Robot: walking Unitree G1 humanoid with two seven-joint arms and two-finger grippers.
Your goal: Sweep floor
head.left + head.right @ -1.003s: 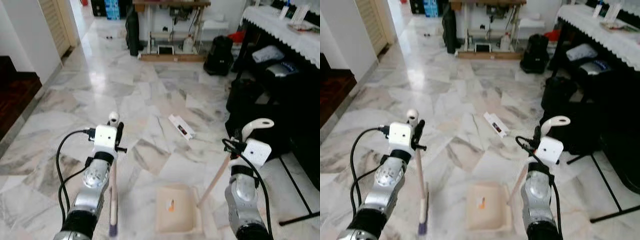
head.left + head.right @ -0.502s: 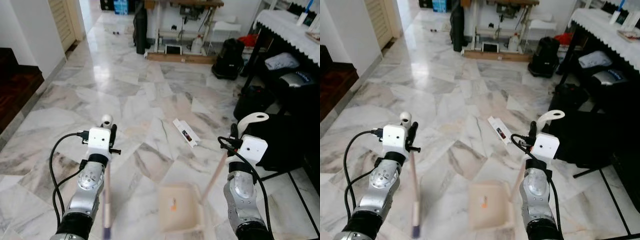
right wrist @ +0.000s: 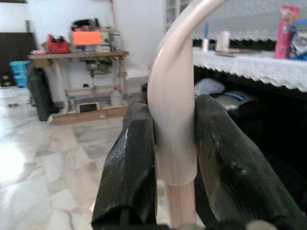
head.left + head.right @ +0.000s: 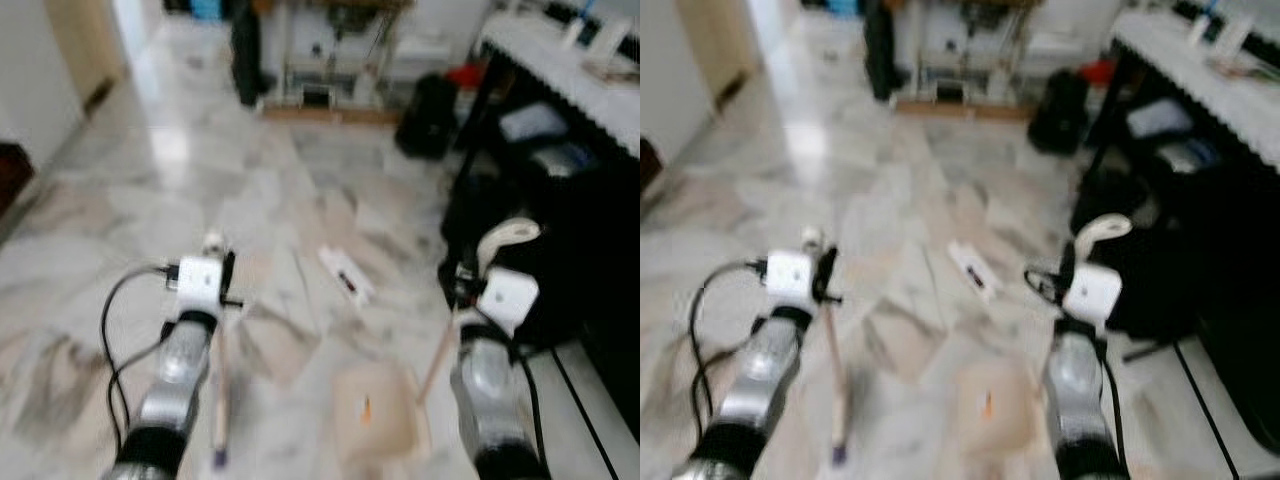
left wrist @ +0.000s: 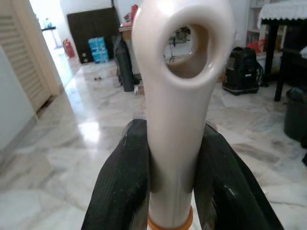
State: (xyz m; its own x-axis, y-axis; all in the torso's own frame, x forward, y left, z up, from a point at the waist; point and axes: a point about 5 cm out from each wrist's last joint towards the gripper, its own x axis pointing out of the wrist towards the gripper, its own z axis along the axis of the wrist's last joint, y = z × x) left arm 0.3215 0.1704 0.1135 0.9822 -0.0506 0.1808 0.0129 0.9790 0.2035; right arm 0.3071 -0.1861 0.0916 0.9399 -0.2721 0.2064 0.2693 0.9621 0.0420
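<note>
My left gripper [image 4: 222, 270] is shut on the cream handle of a broom [image 4: 221, 370], just under its hanging hole [image 5: 184, 45]. The stick runs down to a dark brush tip [image 4: 219, 457] on the marble floor. On the right, my right gripper [image 4: 468, 278] is shut on the curved cream handle [image 3: 175, 91] of a dustpan [image 4: 385, 435]. The pan rests on the floor between my arms and holds a small orange scrap [image 4: 366, 407]. A flat white box [image 4: 345, 276] lies on the floor beyond the pan.
Black bags [image 4: 425, 112] and a table with a white lace cloth [image 4: 560, 55] line the right side, and a black stand leg [image 4: 585, 410] crosses the floor there. A work table [image 4: 330, 60] stands at the back. Open marble floor [image 4: 150, 190] stretches ahead and left.
The whole picture has shifted and blurred, so the camera is moving. Both grippers keep their hold; the broom and dustpan stay in much the same place before me.
</note>
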